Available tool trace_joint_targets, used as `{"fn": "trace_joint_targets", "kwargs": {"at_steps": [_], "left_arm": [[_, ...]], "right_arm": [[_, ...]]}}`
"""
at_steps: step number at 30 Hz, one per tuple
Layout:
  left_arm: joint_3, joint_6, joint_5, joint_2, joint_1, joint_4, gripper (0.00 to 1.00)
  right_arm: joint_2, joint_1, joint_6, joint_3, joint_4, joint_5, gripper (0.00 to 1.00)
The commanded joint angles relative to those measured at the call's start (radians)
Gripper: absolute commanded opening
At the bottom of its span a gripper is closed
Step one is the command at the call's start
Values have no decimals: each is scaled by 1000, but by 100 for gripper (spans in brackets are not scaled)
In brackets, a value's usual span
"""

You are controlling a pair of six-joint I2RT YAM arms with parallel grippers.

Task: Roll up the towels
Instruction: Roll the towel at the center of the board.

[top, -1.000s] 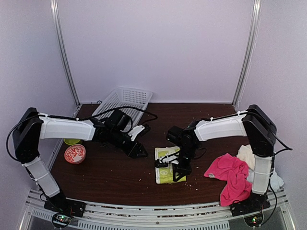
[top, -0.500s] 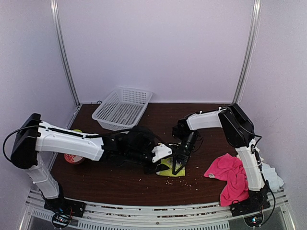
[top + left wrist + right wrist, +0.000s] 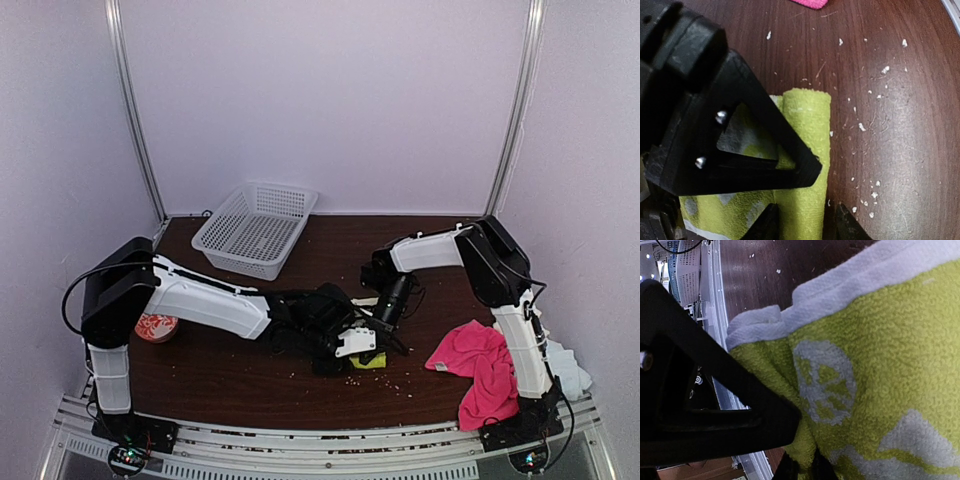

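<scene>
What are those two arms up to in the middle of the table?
The lime-yellow cloth towel with a white pattern lies partly rolled on the dark brown table, handled from both sides. The left gripper stands with its jaws either side of the rolled edge, while the right gripper pinches the patterned part. A crumpled hot-pink cloth towel lies at the right, not yet rolled.

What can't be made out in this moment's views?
Lime towel: top view, mostly hidden under left gripper and right gripper.
Left fingertips: left wrist view, cut off by bottom edge; contact with roll unclear.
Pale cloths: top view, largely hidden behind right arm and pink towel.
</scene>
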Motion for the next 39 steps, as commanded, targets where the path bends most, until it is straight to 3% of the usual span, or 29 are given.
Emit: {"fn": "trace_joint_targets", "kwargs": {"at_steps": [1, 5, 8, 12, 16, 22, 32, 39], "left_arm": [[30, 21, 1, 34, 4, -12, 36], [39, 13, -13, 56, 4, -15, 20], [38, 10, -27, 64, 4, -18, 15], [35, 6, -22, 62, 4, -36, 6], [40, -17, 8, 46, 4, -80, 1], [35, -71, 47, 20, 4, -132, 0], [26, -161, 159, -3, 12, -190, 0], [27, -220, 212, 43, 58, -200, 0]], "right_arm": [[57, 6, 15, -43, 114, 200, 0], [52, 6, 11, -34, 104, 198, 0], [21, 6, 2, -25, 86, 191, 2], [-52, -9, -67, 32, -16, 138, 21], [-131, -66, -13, 56, 4, 110, 27], [-135, -82, 191, -8, 230, 304, 21], [34, 10, 233, 210, 225, 375, 14], [-147, -111, 230, 233, 193, 348, 16]]}}
